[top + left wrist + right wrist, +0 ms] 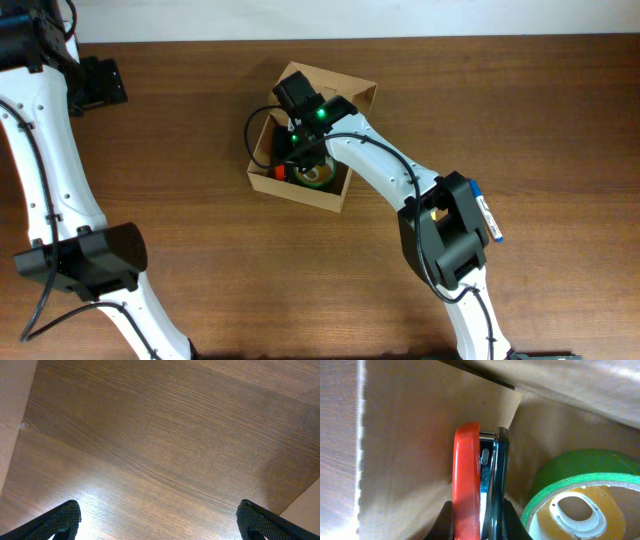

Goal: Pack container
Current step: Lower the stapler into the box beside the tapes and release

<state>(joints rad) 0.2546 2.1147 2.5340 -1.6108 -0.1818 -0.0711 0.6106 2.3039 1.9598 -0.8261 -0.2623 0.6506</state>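
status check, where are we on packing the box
Left gripper open over bare table, idle. Right gripper shut on red and black tool, down inside the container. Green tape roll in there beside it. Nothing blocking.

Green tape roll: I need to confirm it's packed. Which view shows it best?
Right wrist: the green tape roll lies close-up inside the container, beside the red-and-black tool the right gripper holds. Overhead shows a sliver under the right arm; left wrist none.
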